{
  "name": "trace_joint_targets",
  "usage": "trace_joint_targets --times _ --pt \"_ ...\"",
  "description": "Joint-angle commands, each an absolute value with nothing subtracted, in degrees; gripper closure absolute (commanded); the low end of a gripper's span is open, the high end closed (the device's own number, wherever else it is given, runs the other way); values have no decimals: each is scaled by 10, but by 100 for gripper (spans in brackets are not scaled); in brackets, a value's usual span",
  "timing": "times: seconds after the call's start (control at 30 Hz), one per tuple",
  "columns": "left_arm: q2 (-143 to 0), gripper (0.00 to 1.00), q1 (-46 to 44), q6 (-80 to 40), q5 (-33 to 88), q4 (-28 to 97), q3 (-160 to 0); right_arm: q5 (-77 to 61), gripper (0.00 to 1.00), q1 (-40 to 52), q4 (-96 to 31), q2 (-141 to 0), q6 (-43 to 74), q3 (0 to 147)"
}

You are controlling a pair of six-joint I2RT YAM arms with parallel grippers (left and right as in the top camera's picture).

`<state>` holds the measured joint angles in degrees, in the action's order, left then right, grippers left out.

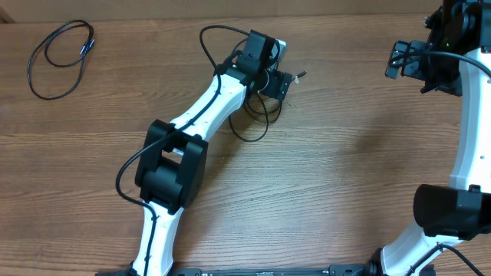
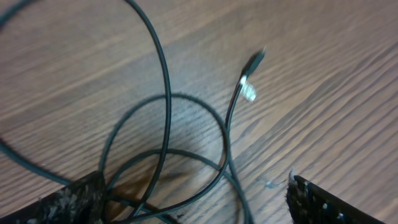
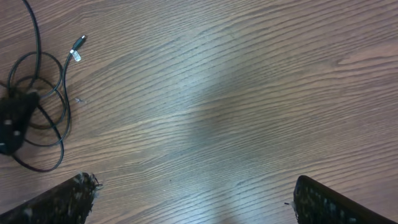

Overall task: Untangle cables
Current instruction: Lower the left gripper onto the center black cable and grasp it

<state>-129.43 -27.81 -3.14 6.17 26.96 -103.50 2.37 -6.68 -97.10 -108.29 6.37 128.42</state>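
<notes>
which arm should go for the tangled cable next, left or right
Left. The left arm holds its open jaws directly above the tangled cable, whose loops lie between them. The right arm, jaws also open, is off to the side over bare table, the cable well away.

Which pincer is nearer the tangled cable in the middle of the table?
Left. The left pincer sits right over the tangled cable, open, with the loops lying beneath it. The right pincer is far off to the right, over bare table.
</notes>
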Motion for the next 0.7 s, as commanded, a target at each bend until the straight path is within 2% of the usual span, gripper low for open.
trace_joint_targets --times 0.0,0.23,0.4,0.6,0.67 --pt "-1320 8 -286 38 56 265 -1035 27 0 -66 -969 -1081 61 1286" --pt "-1339 12 -285 65 55 263 -1034 27 0 -66 -969 -1081 61 1286" --pt "-1341 16 -285 128 54 282 -1034 27 0 -66 -969 -1081 61 1286" --pt "-1357 16 -284 175 53 309 -1034 27 0 -66 -969 -1081 61 1286" --pt "-1360 21 -284 176 43 308 -1034 27 0 -66 -969 -1081 61 1286"
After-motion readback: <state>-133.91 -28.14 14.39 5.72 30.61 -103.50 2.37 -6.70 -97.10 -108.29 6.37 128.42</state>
